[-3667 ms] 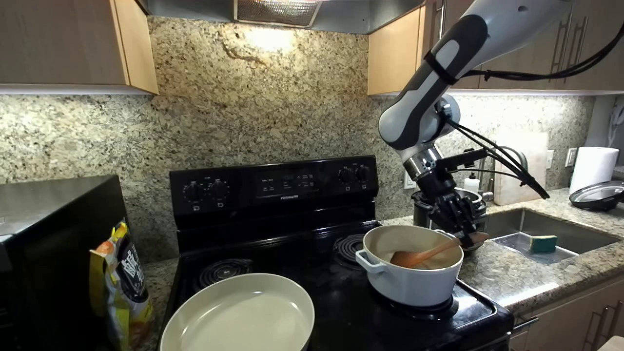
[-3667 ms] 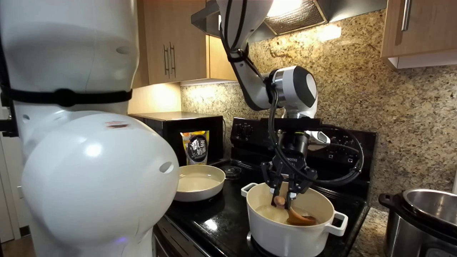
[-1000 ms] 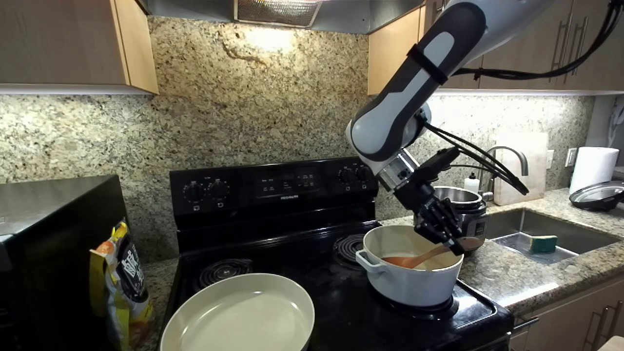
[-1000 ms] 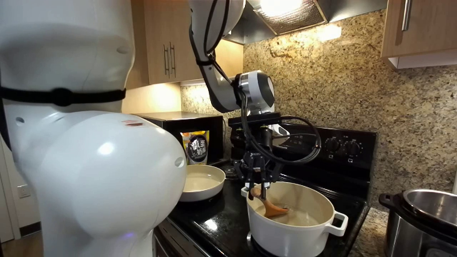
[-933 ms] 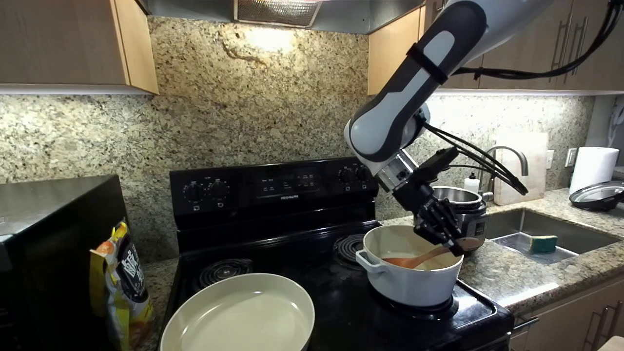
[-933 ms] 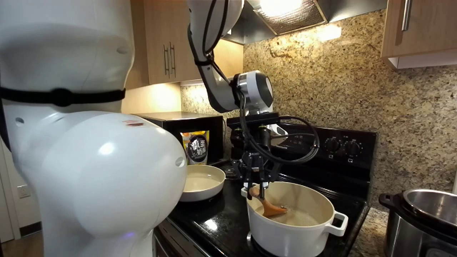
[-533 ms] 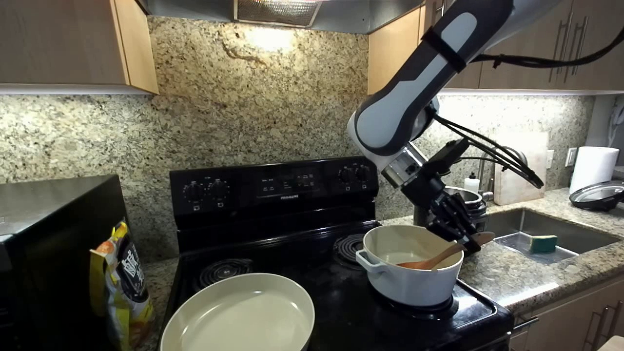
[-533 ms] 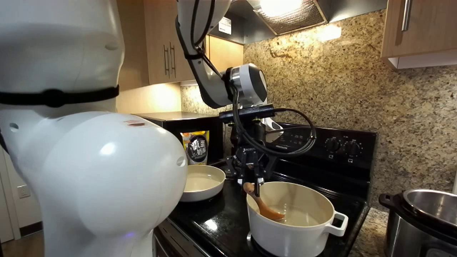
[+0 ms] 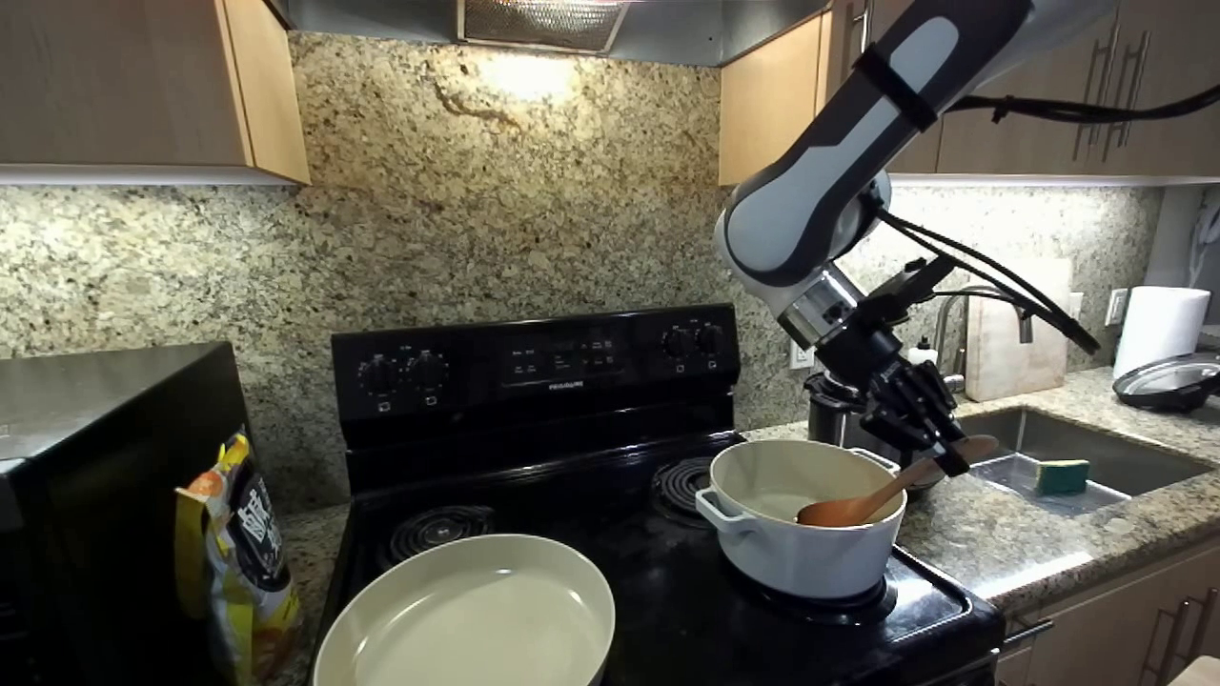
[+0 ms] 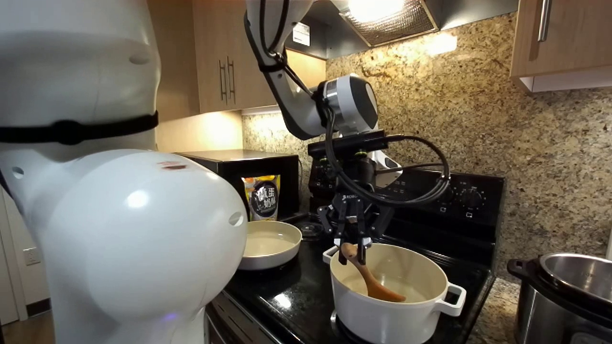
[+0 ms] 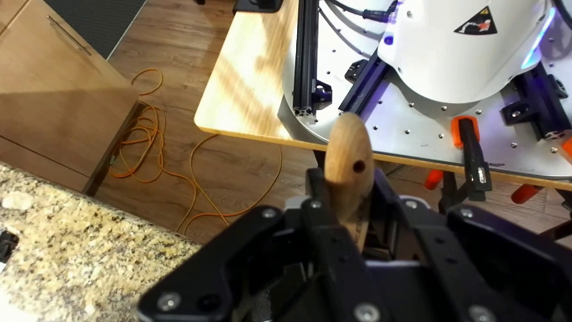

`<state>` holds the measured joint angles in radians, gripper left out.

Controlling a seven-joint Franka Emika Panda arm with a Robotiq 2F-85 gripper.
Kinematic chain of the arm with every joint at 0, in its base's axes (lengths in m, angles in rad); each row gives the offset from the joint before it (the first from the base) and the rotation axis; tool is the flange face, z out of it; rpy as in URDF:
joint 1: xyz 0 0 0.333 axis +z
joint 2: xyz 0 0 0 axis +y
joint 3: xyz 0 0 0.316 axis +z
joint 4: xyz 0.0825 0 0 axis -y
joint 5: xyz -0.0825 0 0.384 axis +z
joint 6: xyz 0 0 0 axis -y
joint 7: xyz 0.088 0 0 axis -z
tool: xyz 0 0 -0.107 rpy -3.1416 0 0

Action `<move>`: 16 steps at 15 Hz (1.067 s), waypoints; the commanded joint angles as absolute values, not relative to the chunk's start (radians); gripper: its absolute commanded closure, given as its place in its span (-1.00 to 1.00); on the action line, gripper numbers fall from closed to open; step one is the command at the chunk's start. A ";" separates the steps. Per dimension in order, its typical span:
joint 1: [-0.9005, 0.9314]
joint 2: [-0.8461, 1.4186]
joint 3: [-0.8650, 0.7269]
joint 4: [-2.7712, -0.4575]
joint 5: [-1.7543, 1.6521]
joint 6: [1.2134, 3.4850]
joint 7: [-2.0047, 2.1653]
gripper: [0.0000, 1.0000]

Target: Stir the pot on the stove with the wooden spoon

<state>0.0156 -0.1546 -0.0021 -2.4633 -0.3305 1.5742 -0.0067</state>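
The end effector (image 10: 352, 257) grips the wooden spoon (image 10: 374, 287) by its handle, broad end down inside the pot (image 10: 385, 322), near a front corner of the stove (image 9: 648, 562).

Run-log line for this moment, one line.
task: stir white pot | pincer: gripping wooden spoon | spoon: tilted, head inside pot | pot: on stove

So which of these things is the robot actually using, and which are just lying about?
For the stirring:
white two-handled pot
wooden spoon, its bowl inside the pot
gripper, holding the spoon
black Frigidaire electric range

Just lying about:
shallow pale pan
food bag with Chinese lettering
steel multicooker
green-and-yellow sponge
paper-towel roll
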 commanded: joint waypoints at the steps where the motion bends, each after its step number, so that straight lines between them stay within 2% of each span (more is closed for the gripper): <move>1: -0.005 -0.085 -0.012 -2.424 -0.336 1.579 0.022 0.86; 9: 0.007 0.007 -0.006 -2.370 -0.308 1.616 -0.006 0.86; 16: 0.042 -0.016 0.037 -2.396 -0.315 1.609 -0.063 0.86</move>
<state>0.0253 0.0118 0.0167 -2.3693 -0.3217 1.6125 -0.0153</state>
